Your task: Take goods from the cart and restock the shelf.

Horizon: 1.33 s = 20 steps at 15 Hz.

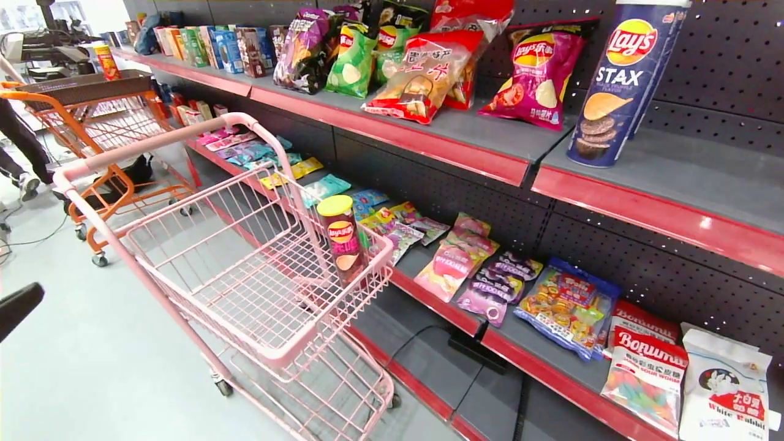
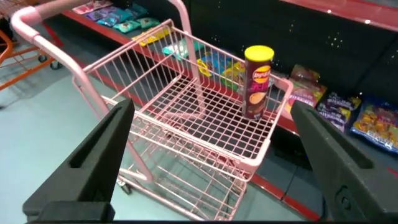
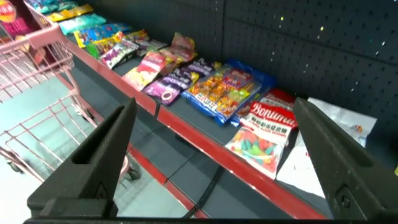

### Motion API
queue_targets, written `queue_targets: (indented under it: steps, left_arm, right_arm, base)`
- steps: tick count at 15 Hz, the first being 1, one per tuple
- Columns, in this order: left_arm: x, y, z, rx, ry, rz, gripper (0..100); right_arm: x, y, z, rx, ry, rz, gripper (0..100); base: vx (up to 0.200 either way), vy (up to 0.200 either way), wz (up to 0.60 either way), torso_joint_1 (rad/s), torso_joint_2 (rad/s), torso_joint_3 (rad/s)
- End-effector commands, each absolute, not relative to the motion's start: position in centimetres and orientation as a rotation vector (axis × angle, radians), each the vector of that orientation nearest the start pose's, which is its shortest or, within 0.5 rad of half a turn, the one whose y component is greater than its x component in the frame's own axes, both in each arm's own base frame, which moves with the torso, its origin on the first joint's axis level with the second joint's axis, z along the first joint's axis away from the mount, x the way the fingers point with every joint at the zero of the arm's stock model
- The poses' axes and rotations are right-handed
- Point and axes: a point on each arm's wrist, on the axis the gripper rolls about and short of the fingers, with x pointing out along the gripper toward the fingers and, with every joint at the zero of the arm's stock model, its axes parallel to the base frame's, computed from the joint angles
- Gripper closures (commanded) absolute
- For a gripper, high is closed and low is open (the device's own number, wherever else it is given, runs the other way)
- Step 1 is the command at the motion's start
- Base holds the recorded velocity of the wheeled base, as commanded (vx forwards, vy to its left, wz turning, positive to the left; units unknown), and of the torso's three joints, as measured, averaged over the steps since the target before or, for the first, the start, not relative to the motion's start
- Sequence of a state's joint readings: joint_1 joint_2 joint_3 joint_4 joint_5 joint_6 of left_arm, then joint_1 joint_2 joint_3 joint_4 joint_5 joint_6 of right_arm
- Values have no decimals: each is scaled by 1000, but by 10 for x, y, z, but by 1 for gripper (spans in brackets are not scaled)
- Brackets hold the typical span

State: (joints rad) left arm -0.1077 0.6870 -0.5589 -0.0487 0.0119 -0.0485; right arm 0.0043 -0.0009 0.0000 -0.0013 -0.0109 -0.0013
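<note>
One can of crisps [image 1: 342, 239] is left in the pink cart [image 1: 202, 245]. It stands upright near the centre of my head view, in the basket corner closest to the shelf [image 1: 429, 144] and against the wire wall. It is maroon with a yellow lid.

My left gripper [image 2: 211, 106] is held back from the cart with its two dark fingers spread wide and nothing between them. Through its wrist camera I see the can of crisps beyond the gap, well apart from either finger. My right gripper [image 3: 214, 102] is spread just as wide and also holds nothing. It sits in front of the lower shelf board, with the candy packets beyond it.

At the upper right of the head view a tall blue can [image 1: 618, 86] stands upright on the upper board, near the front lip. To its left a magenta chip bag [image 1: 536, 73], a red snack bag [image 1: 422, 73] and a green chip bag [image 1: 352, 61] lean back in a loose row.

On the lower board, running toward the lower right of the frame, lie a pink candy bag [image 1: 450, 266], a purple bag [image 1: 499, 285] just beside it, and a blue mixed-sweets bag [image 1: 566, 306]. Past those are a red-and-white gummy bag [image 1: 646, 373] and a white bag [image 1: 726, 392] at the frame's corner. An orange cart [image 1: 92, 110] is parked at the upper left, behind the pink one.
</note>
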Motion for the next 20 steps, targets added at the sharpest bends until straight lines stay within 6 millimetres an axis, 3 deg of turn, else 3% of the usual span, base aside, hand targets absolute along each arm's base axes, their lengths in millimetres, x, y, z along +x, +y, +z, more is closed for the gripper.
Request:
queue_targets:
  steps: [1,2,4,5,6,7,8,10,13,16,20]
  left_arm:
    - [97,-11,230,-40,190,-119,0]
    - [110,-13,230,-42,205,-143,0]
    - [162,-20,232,-48,217,-206,0]
    - [178,-22,232,-50,214,-218,0]
    - [217,-27,231,-50,192,-256,0]
    - [231,-29,230,-50,191,-276,0]
    - [263,-34,214,-53,230,-324,0]
    - [290,-39,191,-22,260,-397,0]
    - [315,-51,165,-19,303,-464,0]
    - [349,-72,139,-13,275,-513,0]
    - [378,-97,123,-6,265,-562,0]
  right_arm:
    - [-23,0,76,-2,-2,-6,0]
    - [-23,0,76,-2,-2,-6,0]
    - [-23,0,76,-2,-2,-6,0]
    - [-23,0,76,-2,-2,-6,0]
    - [-23,0,76,-2,-2,-6,0]
    - [-23,0,76,-2,-2,-6,0]
    - [-23,0,76,-2,-2,-6,0]
    - [-23,0,76,-3,-2,-6,0]
    - [-23,0,76,-3,-2,-8,0]
    - [-23,0,76,-5,-2,-8,0]
    - [-23,0,76,-5,-3,-8,0]
  base:
    - [0,0,0,-134,500,369]
    - [0,0,0,-119,496,369]
    - [0,0,0,-56,227,171]
    - [0,0,0,-32,100,76]
    - [0,0,0,0,0,0]
    - [0,0,0,0,0,0]
    - [0,0,0,0,0,0]
    - [0,0,0,0,0,0]
    - [0,0,0,0,0,0]
    - [0,0,0,0,0,0]
    - [0,0,0,0,0,0]
